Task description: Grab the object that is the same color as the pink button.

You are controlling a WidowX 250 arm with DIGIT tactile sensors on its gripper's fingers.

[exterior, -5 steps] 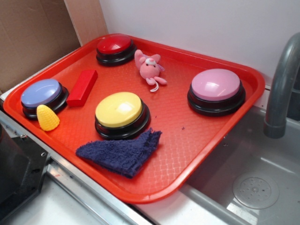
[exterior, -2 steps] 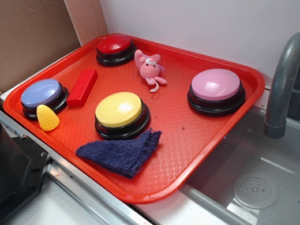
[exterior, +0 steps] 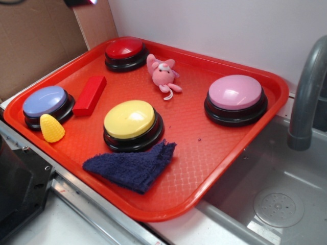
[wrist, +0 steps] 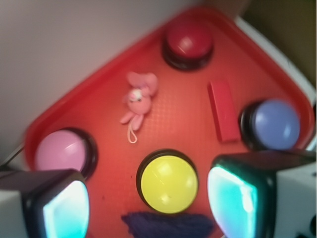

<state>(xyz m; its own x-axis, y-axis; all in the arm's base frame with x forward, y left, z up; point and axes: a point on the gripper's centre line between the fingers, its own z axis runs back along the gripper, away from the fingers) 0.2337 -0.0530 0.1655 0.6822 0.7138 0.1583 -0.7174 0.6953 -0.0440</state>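
Observation:
The object, a small pink plush animal point(exterior: 163, 74), lies on the red tray point(exterior: 214, 153) between the red button and the pink button point(exterior: 235, 94). From the wrist camera the plush point(wrist: 137, 101) sits mid-frame and the pink button point(wrist: 63, 151) is at the left. My gripper point(wrist: 148, 206) is open, high above the tray, with the yellow button showing between its fingers point(wrist: 233, 201) and nothing held. It is well apart from the plush. In the exterior view only a dark bit of the arm point(exterior: 79, 2) shows at the top edge.
Also on the tray are a red button point(exterior: 124, 50), a yellow button point(exterior: 130, 119), a blue button point(exterior: 45, 101), a red block point(exterior: 90, 94), a yellow corn toy point(exterior: 51, 128) and a dark blue cloth point(exterior: 132, 166). A grey faucet point(exterior: 306, 97) and sink point(exterior: 276, 204) are on the right.
A dark part of the arm has come into the exterior view at the top left edge. Nothing on the tray has moved.

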